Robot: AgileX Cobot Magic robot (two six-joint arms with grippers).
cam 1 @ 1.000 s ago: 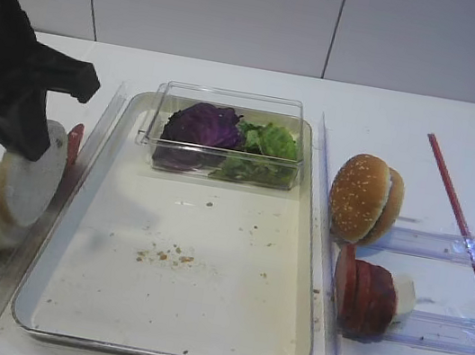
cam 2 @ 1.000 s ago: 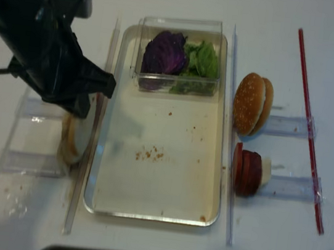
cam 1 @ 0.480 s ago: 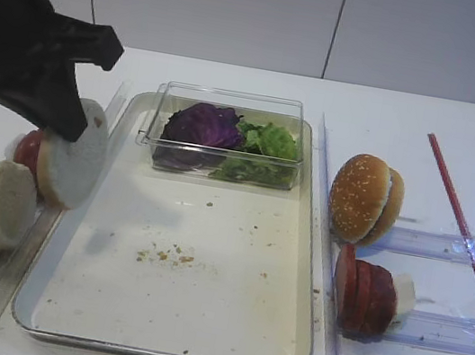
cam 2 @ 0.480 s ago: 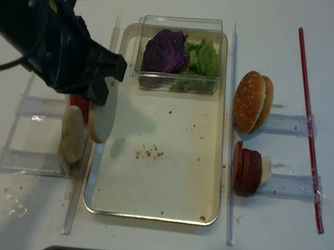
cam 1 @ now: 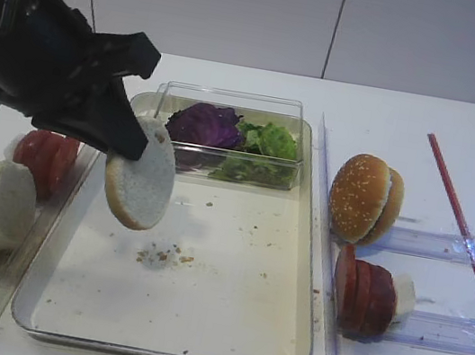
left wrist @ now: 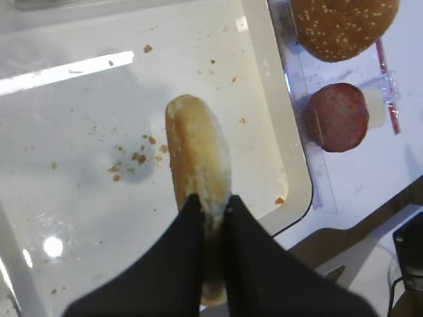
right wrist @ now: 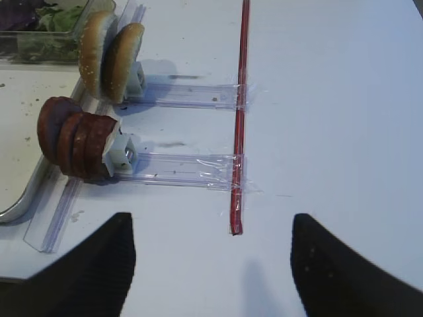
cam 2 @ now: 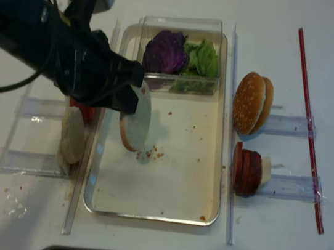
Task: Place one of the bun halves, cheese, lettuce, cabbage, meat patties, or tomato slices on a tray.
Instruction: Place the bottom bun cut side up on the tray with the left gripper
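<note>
1. The left gripper is clamped narrow on the top edge of one bun half, which hangs on edge, floury face toward the camera, over the left part of the tray. It is clear of the floor, not yet set down.
2. The wrist view shows the two fingers pinching the bun's rim, with the crumb patch on the floor just to its 9 o'clock.
3. The right gripper is parked off the tray at its 3 o'clock; its fingertips stand wide apart and hold nothing.
4. Likely step: carry the bun a little further toward the tray's middle, then lower it. The bare floor from centre to 6 o'clock looks like the best landing spot.
5. Keep away from the clear box at the tray's 12 o'clock, which holds cabbage and lettuce.
6. Because the bun hangs vertical, tilt the wrist so that a flat face meets the floor first; dropped on edge, it may roll or topple toward the rim.
7. Open only once it is resting, then lift straight up so that the soft bread does not stick to a finger.
8. The remaining bun and the tomato slices stay racked at the tray's 9 o'clock; the patties are at its 3 o'clock.
</note>
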